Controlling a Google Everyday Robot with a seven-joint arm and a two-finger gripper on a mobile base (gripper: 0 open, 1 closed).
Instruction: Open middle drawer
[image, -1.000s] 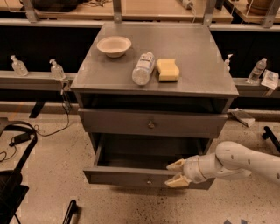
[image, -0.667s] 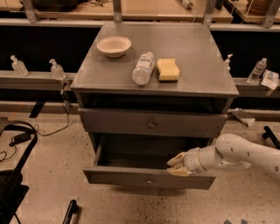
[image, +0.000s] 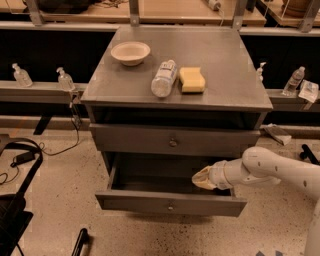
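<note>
Shows the middle drawer (image: 140, 202) standing pulled out from the grey cabinet (image: 225, 70), its front edge well forward of the shut upper drawer front (image: 130, 140) above it. Leaves the dark inside of the drawer open to view from its left wall across to the right.

Places the gripper (image: 201, 179) inside that opening, toward the right end, just behind the front panel's top edge, with the white arm (image: 270, 167) reaching in from the right past the drawer's right corner. Shows the claw shut. Puts the small round knob (image: 171, 205) at the middle of the front, below and left of the claw, apart from it.

Finds on the cabinet top a bowl (image: 130, 52) near the back left corner, then a lying bottle (image: 164, 78) and a yellow sponge (image: 192, 80) side by side nearer the front edge. Offers open speckled floor (image: 60, 195) ahead of the drawer's front edge and off its left corner.
</note>
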